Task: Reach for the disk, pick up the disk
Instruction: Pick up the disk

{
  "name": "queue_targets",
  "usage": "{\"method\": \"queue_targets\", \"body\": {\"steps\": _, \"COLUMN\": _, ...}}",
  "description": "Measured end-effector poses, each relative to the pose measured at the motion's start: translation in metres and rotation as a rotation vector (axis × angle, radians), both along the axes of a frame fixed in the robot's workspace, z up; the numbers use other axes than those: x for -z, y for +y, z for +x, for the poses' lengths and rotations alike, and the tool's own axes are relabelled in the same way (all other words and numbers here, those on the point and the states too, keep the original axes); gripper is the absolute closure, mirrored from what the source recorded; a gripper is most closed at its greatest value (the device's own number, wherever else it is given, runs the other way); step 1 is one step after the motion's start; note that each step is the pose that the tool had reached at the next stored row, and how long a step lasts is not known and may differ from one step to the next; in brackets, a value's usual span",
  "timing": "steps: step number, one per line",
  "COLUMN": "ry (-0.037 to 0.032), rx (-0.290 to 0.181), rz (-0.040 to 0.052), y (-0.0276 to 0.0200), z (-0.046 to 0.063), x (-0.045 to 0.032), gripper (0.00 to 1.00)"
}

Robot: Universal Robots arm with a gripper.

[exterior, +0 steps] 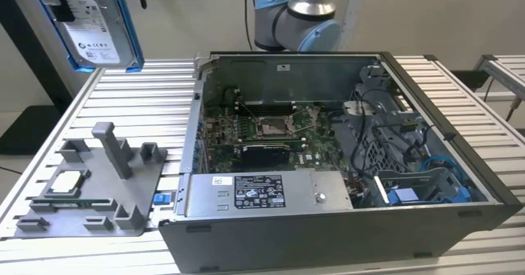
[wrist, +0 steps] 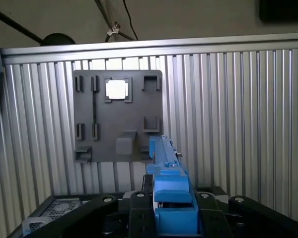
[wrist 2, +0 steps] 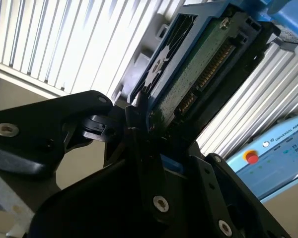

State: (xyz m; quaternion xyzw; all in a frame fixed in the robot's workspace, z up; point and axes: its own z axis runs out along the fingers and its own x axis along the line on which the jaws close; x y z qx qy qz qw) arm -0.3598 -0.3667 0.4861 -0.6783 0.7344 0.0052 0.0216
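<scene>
Pick-up looks done, I judge: my gripper is clamped on the blue-framed disk, high at ten o'clock in the exterior view, clear of the ribbed table and the open computer case, which calls only for a steady hold.

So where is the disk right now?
The disk is up in the air at the exterior view's top left, clamped in the pincer, above the ribbed table and left of the open computer case.

The small print on the disk cannot be read.
</scene>
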Motion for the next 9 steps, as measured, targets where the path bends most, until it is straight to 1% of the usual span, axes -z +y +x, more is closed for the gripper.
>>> {"method": "queue_targets", "body": {"steps": 9, "ry": 0.0, "rx": 0.0, "rz": 0.0, "y": 0.0, "z": 0.028, "x": 0.0, "gripper": 1.0}}
